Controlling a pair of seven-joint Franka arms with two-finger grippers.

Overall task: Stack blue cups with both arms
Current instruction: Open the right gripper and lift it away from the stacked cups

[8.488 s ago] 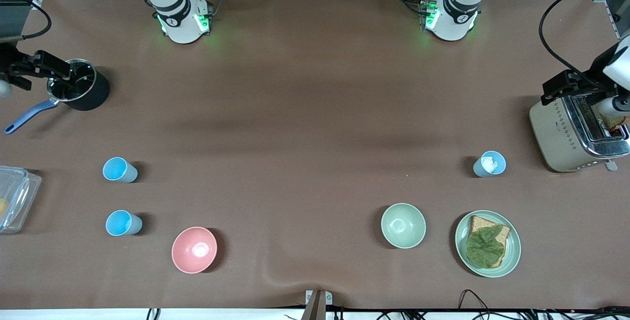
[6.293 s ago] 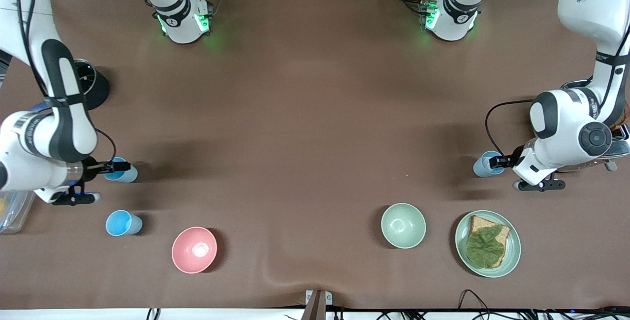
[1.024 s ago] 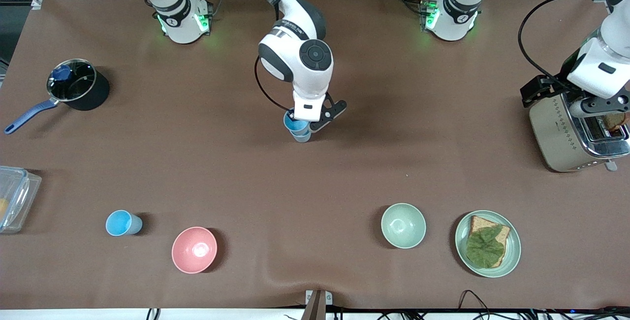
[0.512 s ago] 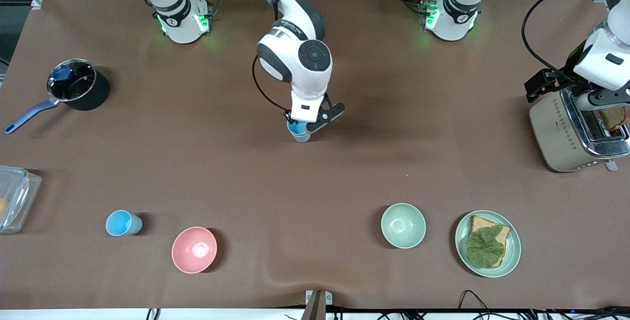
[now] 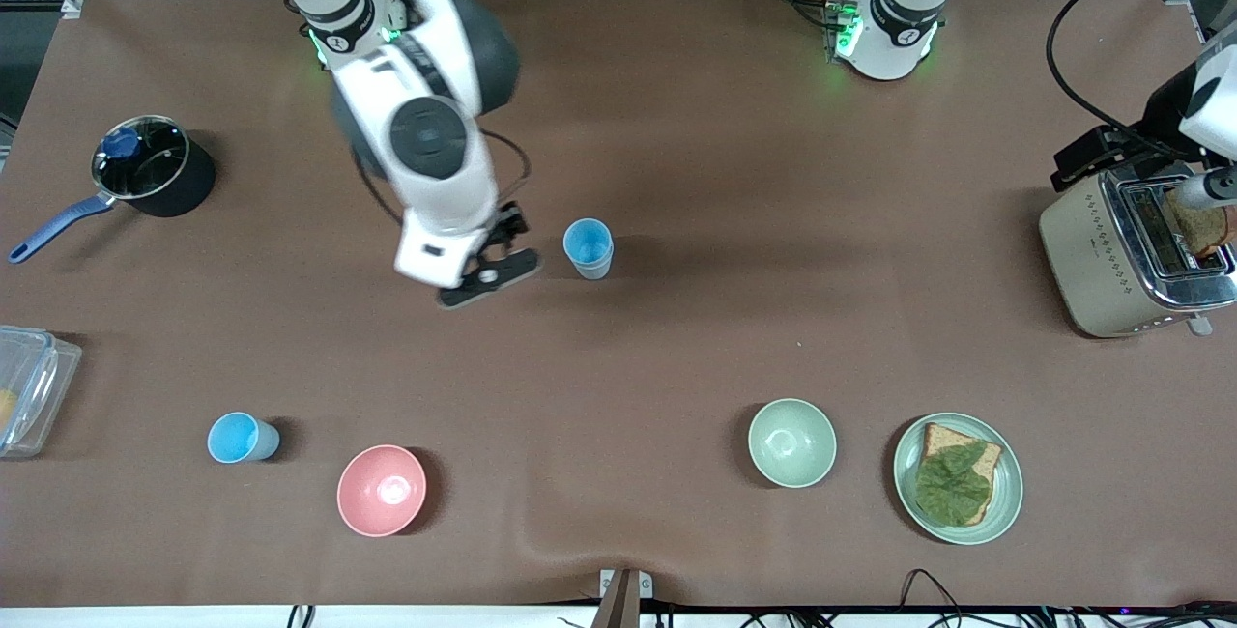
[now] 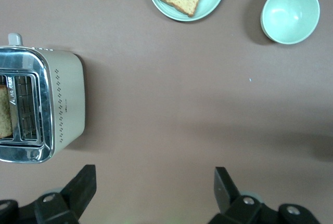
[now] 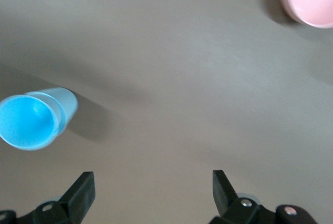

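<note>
Two blue cups stand nested as one stack (image 5: 589,248) in the middle of the table. The stack also shows in the right wrist view (image 7: 31,120). A single blue cup (image 5: 242,438) stands nearer the front camera, toward the right arm's end. My right gripper (image 5: 491,259) is open and empty, above the table beside the stack on the right arm's side; its fingers (image 7: 80,190) are spread wide. My left gripper (image 5: 1087,157) is open and empty in the air by the toaster, fingers (image 6: 83,182) wide apart.
A pink bowl (image 5: 382,490) sits near the single cup. A pale green bowl (image 5: 791,442) and a plate (image 5: 1005,502) with bread and lettuce sit toward the left arm's end. The toaster (image 5: 1111,261) holds toast. A black pot (image 5: 155,164) and a clear container (image 5: 24,386) are at the right arm's end.
My right gripper has let go of the upper cup, now nested in the stack, and swung away toward the right arm's end. The left arm shifted slightly over the toaster.
</note>
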